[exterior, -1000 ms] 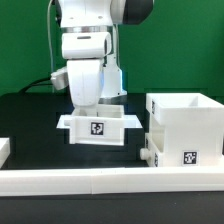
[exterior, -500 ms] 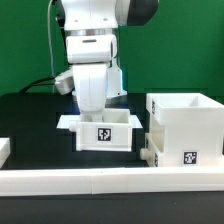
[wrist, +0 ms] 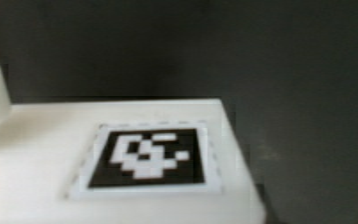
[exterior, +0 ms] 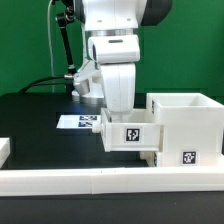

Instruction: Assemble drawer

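My gripper [exterior: 122,112] reaches down into a white knobbed tray [exterior: 112,140] with a tag on its front and is shut on its wall; the fingertips are hidden inside it. The tray sits right against the left side of the large white box shell [exterior: 186,122], which stands at the exterior view's right with a tag low on its front. A second white part [exterior: 149,155] sticks out low at the box's left front. The wrist view shows only a blurred white tray surface [wrist: 34,150] with a tag, over the dark table.
The marker board [exterior: 76,122] lies flat on the black table behind the tray. The long white border rail [exterior: 100,181] runs along the front. A small white piece [exterior: 4,148] sits at the exterior view's far left.
The arm has moved to the exterior view's right with the tray, from the middle of the table up to the box shell. The marker board has come into sight behind it.
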Available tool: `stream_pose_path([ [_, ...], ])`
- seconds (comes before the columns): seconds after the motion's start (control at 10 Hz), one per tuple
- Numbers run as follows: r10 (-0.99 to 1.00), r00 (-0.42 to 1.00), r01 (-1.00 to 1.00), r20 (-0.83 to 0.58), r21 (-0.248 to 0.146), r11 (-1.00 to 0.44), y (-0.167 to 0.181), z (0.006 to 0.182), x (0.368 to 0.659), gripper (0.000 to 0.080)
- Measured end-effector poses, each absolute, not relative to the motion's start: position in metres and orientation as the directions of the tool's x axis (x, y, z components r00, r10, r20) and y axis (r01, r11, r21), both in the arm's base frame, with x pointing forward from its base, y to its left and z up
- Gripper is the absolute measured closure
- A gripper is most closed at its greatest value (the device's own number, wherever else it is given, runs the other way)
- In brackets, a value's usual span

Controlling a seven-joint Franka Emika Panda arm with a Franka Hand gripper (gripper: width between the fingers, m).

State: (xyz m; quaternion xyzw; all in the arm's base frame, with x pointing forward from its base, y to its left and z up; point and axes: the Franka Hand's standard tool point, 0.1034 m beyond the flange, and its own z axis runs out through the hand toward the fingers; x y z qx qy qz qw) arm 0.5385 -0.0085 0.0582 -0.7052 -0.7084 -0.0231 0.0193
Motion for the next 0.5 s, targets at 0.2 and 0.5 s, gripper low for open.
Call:
stream_pose_path([
  [0.2, 0.998, -0.004, 1.0, 0.057, -0.029, 0.006, -0.0095, 0.0573, 0.5344, 0.0758],
  [0.5, 0.998, -0.01, 1.0, 0.059, -0.029, 0.012, -0.0023, 0.0583, 0.5351, 0.0758],
])
